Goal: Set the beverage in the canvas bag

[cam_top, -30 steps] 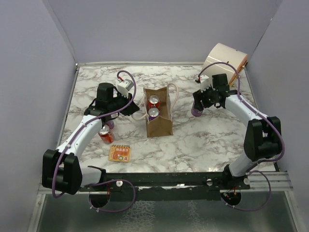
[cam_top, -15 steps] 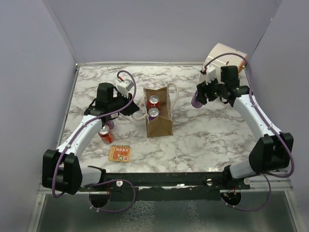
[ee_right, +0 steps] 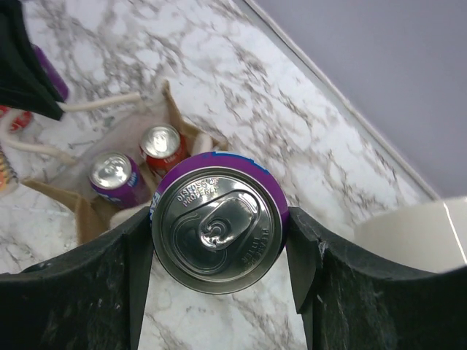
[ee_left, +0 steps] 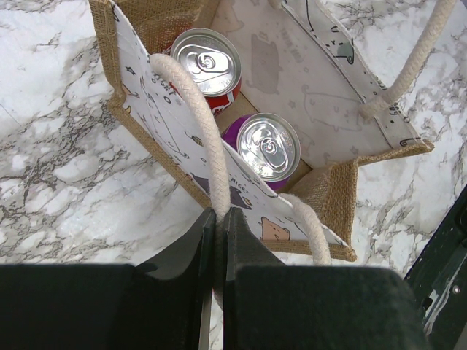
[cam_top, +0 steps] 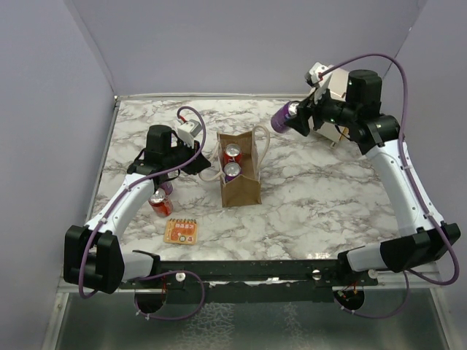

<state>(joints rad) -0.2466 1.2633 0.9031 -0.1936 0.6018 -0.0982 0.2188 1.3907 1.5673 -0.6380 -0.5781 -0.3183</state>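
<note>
The canvas bag [cam_top: 241,191] stands upright mid-table, tan with cream rope handles. Inside it are a red can [ee_left: 206,61] and a purple can [ee_left: 268,147], tops up. My left gripper [ee_left: 217,216] is shut on the bag's near handle [ee_left: 195,109], holding that side out. My right gripper [cam_top: 290,117] is high in the air, to the right of and behind the bag. It is shut on the beverage, a purple can [ee_right: 218,230], which fills the gap between both fingers. The bag [ee_right: 86,212] lies above and to the left of it in the right wrist view.
A red can [cam_top: 159,205] and a purple can [cam_top: 167,187] stand by my left forearm. An orange snack packet [cam_top: 181,231] lies near the front. A large cream drum-shaped container [cam_top: 337,82] sits at the back right corner, partly behind my right arm. Grey walls close three sides.
My right arm has lifted the purple can off the table and carried it up and left, toward the bag. The left gripper and the bag have not moved.
</note>
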